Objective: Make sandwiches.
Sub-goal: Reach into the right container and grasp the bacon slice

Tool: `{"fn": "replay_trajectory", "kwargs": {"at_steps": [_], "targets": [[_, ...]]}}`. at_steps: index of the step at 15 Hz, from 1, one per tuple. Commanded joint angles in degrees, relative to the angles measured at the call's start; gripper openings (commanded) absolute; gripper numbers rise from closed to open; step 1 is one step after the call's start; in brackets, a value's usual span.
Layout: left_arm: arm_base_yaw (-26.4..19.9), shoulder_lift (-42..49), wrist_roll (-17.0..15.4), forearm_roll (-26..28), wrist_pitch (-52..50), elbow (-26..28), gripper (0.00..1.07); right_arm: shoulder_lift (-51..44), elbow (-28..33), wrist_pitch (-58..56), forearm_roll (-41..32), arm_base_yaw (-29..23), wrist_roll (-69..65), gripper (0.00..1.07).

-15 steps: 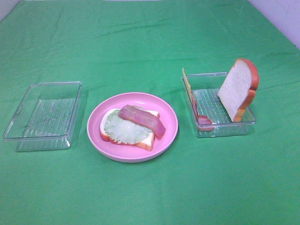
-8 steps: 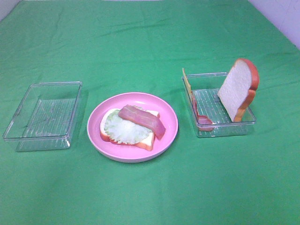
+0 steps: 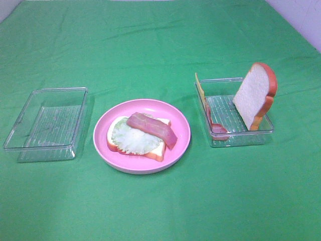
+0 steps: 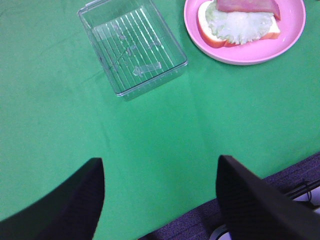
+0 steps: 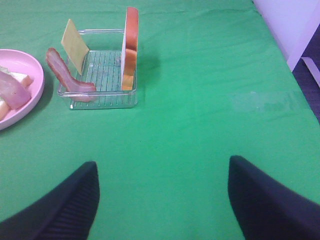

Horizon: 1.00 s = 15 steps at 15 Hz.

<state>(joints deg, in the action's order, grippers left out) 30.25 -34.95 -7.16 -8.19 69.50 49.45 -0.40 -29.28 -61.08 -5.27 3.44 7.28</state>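
- No change is seen against the earlier frames: every item sits where it was, and neither arm is seen in the high view.
- Cloth (image 3: 160,45): green, everything is laid on it.
- Left gripper (image 4: 160,161): fingers spread wide, nothing is gripped, held above bare cloth near the left tray (image 3: 59,90).
- Right gripper (image 5: 163,162): fingers likewise released and empty, held above cloth, well apart from the right tray (image 3: 241,136).
- Plate (image 3: 180,128): pink, set between the two trays.
- Sandwich (image 3: 140,136): half built, laid flat on the plate.
- Base slice (image 3: 155,149): domed end is pointed at the left tray, square end at the right tray.
- Upright slice (image 3: 251,98): stood on edge at the right tray's right side, dome up, tipped outward past the rim, white face turned toward the plate.
- Lettuce (image 3: 131,139): spread on the base slice.
- Bacon (image 3: 153,128): laid over the lettuce, long axis run diagonally from far-left to near-right.
- Spare bacon (image 3: 213,125): draped along the right tray's left wall.
- Cheese (image 3: 200,86): stood on edge at that tray's far-left corner.
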Motion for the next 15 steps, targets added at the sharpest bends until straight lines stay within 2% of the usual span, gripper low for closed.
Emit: {"fn": "replay_trajectory", "kwargs": {"at_steps": [1,7,8,10,12,15], "targets": [[0.11,11.06,-0.34,0.29,-1.32,-7.28,0.62,-0.74,0.23,0.40,0.06,0.23,0.57,0.69],[0.11,30.77,0.11,3.67,-3.55,-13.69,0.62,-0.11,0.17,0.63,0.06,0.23,0.57,0.69],[0.11,33.80,2.01,5.84,-4.93,-15.64,0.62,1.66,-0.11,0.97,0.00,0.23,0.57,0.69],[0.11,34.89,8.88,9.28,-6.07,-18.85,0.62,4.93,-0.86,2.58,-1.03,0.23,0.52,0.69],[0.11,34.95,10.71,11.23,-8.19,-19.48,0.62,10.20,-1.20,7.68,-3.95,0.23,0.52,0.69],[0.11,35.12,10.31,11.29,-9.68,-20.91,0.62,21.72,-1.20,16.50,-9.28,0.23,0.63,0.69]]}}
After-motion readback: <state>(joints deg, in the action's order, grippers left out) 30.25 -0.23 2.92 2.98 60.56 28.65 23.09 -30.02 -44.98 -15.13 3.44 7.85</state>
